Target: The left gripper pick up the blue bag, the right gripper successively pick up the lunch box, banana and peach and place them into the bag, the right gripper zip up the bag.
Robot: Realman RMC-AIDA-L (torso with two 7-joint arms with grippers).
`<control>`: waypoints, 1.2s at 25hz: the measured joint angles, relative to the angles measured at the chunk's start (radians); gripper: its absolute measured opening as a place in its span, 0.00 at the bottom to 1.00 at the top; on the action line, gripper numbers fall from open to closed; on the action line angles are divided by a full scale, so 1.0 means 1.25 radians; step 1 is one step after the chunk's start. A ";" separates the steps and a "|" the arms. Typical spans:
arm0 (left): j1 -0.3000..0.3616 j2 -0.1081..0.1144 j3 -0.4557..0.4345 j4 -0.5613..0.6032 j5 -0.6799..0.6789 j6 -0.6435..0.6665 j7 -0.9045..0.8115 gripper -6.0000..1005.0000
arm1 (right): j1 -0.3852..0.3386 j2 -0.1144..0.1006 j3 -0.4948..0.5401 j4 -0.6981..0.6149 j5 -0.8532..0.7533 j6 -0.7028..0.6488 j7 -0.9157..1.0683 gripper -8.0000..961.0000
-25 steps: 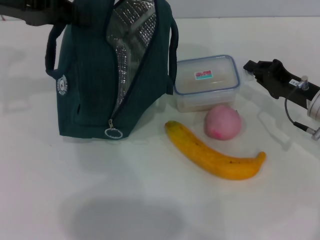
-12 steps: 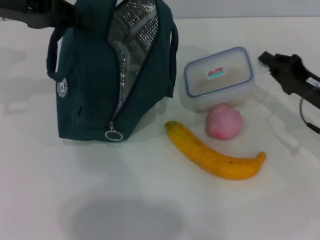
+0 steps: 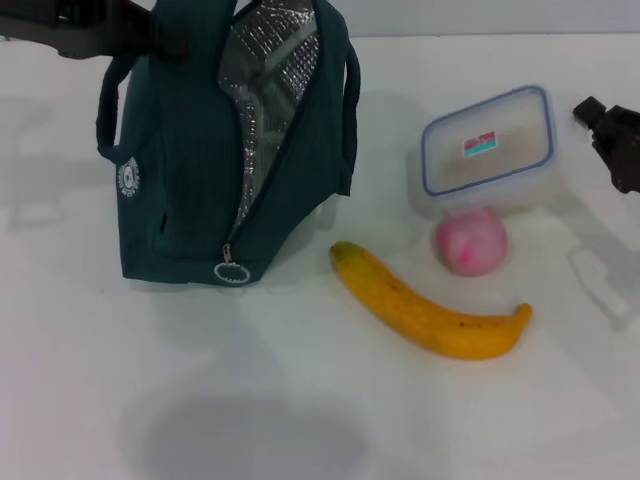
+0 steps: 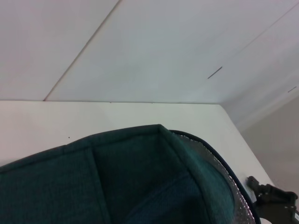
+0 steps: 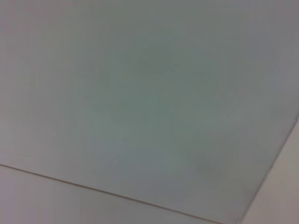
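Blue bag (image 3: 200,150) is held upright w/ zip open at 10 o'clock on the counter (image 3: 300,400) by left gripper (image 3: 150,30). Lunch box (image 3: 488,150), at 2 o'clock, looks tilted, lifted above peach (image 3: 470,242); banana (image 3: 430,315) lies at 5. Right gripper (image 3: 610,135) sits at 3; jaws are closed on the box. Step: box away from bag; next move calls for setting it down.

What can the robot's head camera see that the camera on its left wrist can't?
Only the head view shows the banana, the peach, the lunch box raised and tilted above the peach, and the left end effector at the bag's top. The left wrist view shows the walls beyond the table. Both show the blue bag with its silver lining, the white table and the right end effector.
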 joint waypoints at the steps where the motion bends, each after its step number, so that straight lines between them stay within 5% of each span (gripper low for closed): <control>1: 0.000 0.000 0.000 0.000 0.000 0.000 0.000 0.05 | 0.000 0.000 0.000 0.001 0.004 -0.005 0.000 0.04; 30: -0.006 -0.001 0.006 0.000 -0.024 0.000 -0.007 0.05 | 0.009 -0.002 0.000 -0.005 0.102 -0.128 0.054 0.03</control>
